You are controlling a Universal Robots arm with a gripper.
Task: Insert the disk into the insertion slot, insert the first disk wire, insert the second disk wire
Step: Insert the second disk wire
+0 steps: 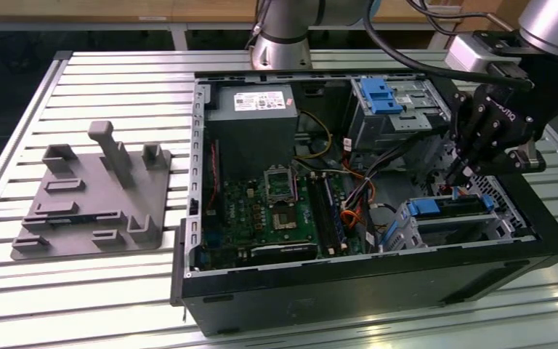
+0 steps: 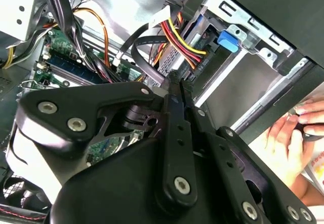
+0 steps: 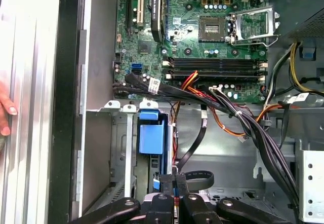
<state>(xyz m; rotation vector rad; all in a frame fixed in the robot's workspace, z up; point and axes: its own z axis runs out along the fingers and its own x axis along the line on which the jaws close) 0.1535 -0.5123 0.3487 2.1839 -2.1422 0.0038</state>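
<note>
The black two-fingered gripper (image 1: 463,177), its jaws pressed together on what looks like a thin wire connector, hangs just above the blue-framed silver disk (image 1: 450,206), which already sits in the small grey perforated metal insertion slot (image 1: 413,231). The plug should probably go in square to the disk's socket, clear of the red-and-yellow wire bundle (image 2: 174,37)

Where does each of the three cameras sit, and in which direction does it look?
Exterior view: off the arm, above the table, looking down into the open computer case; the arm and gripper show.
First wrist view: on the arm, looking down past the gripper at the motherboard; a person's fingers show.
Second wrist view: beside the gripper, facing the wires; a person's hand shows.
Shared: all three show the blue carrier.
</note>
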